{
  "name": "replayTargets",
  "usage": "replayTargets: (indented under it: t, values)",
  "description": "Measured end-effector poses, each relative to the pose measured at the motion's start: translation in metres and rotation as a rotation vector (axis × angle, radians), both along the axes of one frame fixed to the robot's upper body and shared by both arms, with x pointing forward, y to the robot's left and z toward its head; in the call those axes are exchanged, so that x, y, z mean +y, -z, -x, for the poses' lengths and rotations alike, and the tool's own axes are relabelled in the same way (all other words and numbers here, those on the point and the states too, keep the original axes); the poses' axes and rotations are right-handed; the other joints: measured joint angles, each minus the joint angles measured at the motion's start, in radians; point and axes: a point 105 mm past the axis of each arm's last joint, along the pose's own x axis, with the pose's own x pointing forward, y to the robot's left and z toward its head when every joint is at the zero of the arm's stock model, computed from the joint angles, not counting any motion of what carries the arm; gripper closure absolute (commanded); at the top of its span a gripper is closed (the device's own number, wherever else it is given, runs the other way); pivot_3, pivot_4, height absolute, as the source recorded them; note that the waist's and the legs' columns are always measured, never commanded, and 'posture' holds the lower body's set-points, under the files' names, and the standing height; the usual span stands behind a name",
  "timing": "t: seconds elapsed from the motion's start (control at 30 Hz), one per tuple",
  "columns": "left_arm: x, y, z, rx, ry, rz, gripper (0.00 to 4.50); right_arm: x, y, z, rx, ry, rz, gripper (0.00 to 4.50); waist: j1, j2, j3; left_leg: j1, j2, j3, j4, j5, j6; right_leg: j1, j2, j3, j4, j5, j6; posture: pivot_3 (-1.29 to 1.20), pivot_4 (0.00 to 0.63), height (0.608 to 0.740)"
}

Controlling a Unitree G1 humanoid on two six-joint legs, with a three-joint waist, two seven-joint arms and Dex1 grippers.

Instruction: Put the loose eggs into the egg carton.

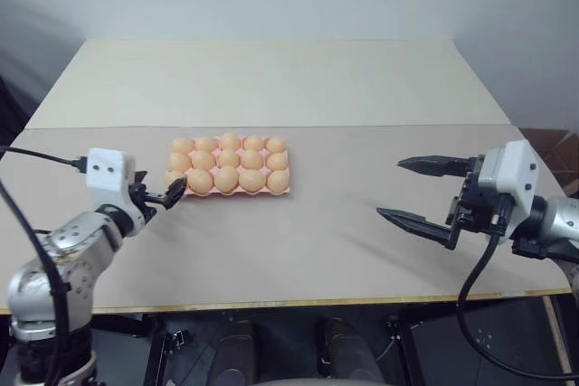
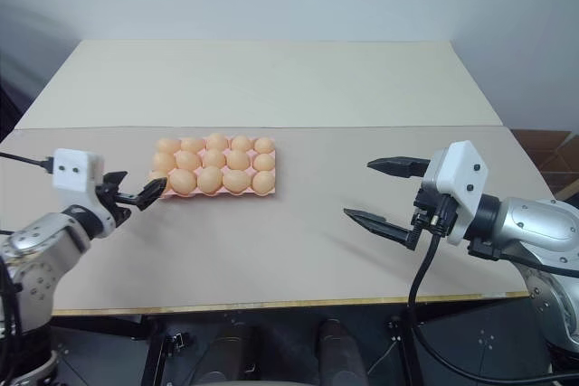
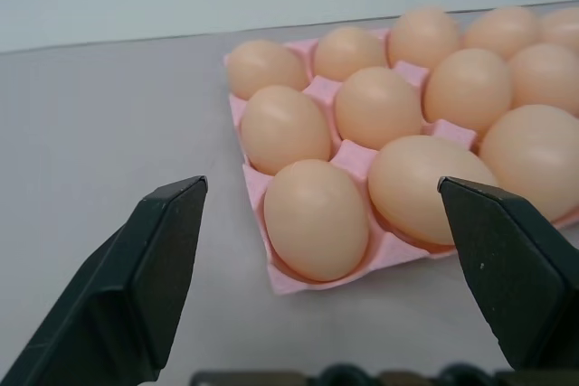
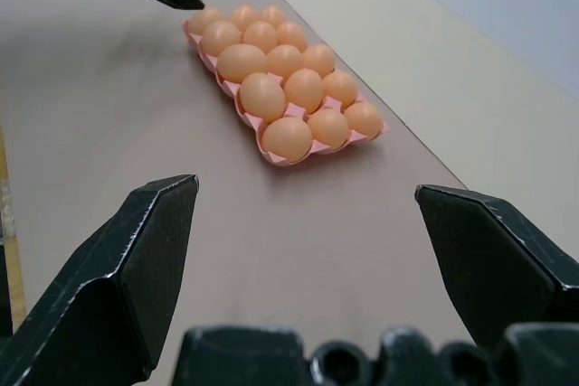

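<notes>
The pink egg carton (image 1: 282,193) lies flat on the tan table, left of centre. Pale orange eggs (image 1: 228,160) fill its cups, and I see no loose egg on the table. My left gripper (image 1: 163,193) hovers open just off the carton's near left corner. In the left wrist view the corner egg (image 3: 317,219) sits in its cup beyond the spread fingers (image 3: 154,259), which hold nothing. My right gripper (image 1: 390,189) is open and empty, well to the right of the carton. From the right wrist, the carton (image 4: 271,158) lies some way ahead.
The table (image 1: 298,250) has a lighter panel (image 1: 271,79) at the back and a front edge close to me. A black cable (image 1: 36,155) runs to the left wrist, and another hangs below the right wrist (image 1: 470,287). A brown box (image 1: 552,142) stands past the table's right side.
</notes>
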Motion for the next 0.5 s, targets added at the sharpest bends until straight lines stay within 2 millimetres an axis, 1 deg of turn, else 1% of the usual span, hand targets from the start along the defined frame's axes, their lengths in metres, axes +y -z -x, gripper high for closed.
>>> replayTargets:
  t: [0.07,0.13,0.27,0.33,0.43,0.5]
  values:
    - [-0.001,-0.005,0.006,-0.018,0.062,-0.041,0.04,-0.002,0.001,-0.002,0.004,0.007,0.0,0.0,0.001,0.0,0.0,0.0,0.0,0.0,0.0,0.0,0.0,0.0,0.0,0.0,0.0,0.0,0.0,0.0,0.15,0.74]
    - [-0.004,-0.006,0.013,-0.01,0.137,-0.081,0.04,-0.004,0.001,-0.004,0.005,0.013,0.003,0.0,0.004,0.0,0.0,0.0,0.0,0.0,0.0,0.0,0.0,0.0,-0.001,0.0,0.0,0.0,0.0,0.0,0.15,0.74]
    - [-0.011,-0.007,0.025,-0.002,0.26,-0.11,0.04,-0.003,0.005,-0.007,0.015,0.009,0.007,0.0,0.003,0.0,0.0,0.0,0.0,0.001,0.0,0.0,0.0,-0.001,-0.001,0.0,-0.001,0.0,0.0,0.0,0.15,0.74]
    - [-0.013,-0.01,0.036,-0.011,0.328,-0.116,0.04,-0.003,0.006,-0.009,0.02,0.006,0.008,0.0,-0.001,0.0,0.0,-0.001,0.001,0.002,-0.001,0.0,0.0,-0.002,-0.001,0.0,-0.001,0.0,0.0,0.0,0.15,0.74]
    - [-0.013,-0.014,0.049,-0.031,0.386,-0.121,0.04,-0.003,0.004,-0.013,0.017,0.005,0.003,0.0,-0.003,0.0,0.0,-0.001,0.001,0.003,-0.001,0.0,0.0,-0.002,0.0,0.0,-0.001,0.0,0.0,0.0,0.15,0.74]
    - [-0.012,-0.014,0.053,-0.033,0.391,-0.11,0.04,-0.003,0.004,-0.015,0.021,-0.004,0.003,0.0,-0.001,0.0,0.0,0.0,0.001,0.002,-0.001,0.0,0.0,-0.002,0.0,0.0,-0.001,0.0,0.0,0.0,0.15,0.74]
